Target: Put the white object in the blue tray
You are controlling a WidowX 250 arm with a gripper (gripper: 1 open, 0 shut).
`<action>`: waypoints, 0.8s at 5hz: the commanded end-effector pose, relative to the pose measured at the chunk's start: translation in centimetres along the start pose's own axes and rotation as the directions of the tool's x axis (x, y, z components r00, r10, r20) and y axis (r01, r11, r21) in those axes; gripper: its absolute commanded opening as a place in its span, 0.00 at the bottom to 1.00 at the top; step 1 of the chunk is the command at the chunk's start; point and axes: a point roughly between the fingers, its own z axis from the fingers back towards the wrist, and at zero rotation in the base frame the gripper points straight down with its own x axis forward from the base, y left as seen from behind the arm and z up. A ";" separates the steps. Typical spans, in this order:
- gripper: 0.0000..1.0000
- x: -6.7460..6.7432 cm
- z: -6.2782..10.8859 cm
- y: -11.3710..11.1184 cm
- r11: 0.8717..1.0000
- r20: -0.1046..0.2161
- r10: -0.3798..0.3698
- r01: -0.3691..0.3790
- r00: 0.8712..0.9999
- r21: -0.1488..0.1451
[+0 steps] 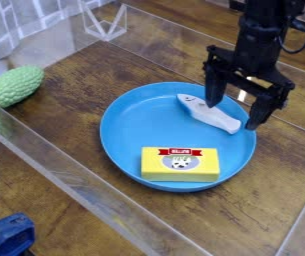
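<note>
The white object (207,112) lies inside the blue tray (128,128), near its back right rim, slanting from upper left to lower right. My gripper (239,106) hangs just above the object's right end with its black fingers spread wide and nothing between them. One finger (214,92) is above the object's left part, the other finger (264,110) is over the tray's right rim. The gripper is open and not touching the white object.
A yellow box with a red label (182,165) lies in the front of the tray. A bumpy green object (16,85) sits at the left. Clear acrylic walls (61,160) fence the wooden table. A blue thing (5,238) shows at the bottom left corner.
</note>
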 end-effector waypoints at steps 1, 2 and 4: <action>1.00 1.1 3.0 -0.8 1.000 0.060 0.001 -0.001 0.998 0.002; 1.00 0.9 3.9 -1.4 1.000 0.051 -0.006 0.005 0.999 0.004; 1.00 1.4 3.8 0.4 1.000 0.006 -0.003 0.003 1.000 0.002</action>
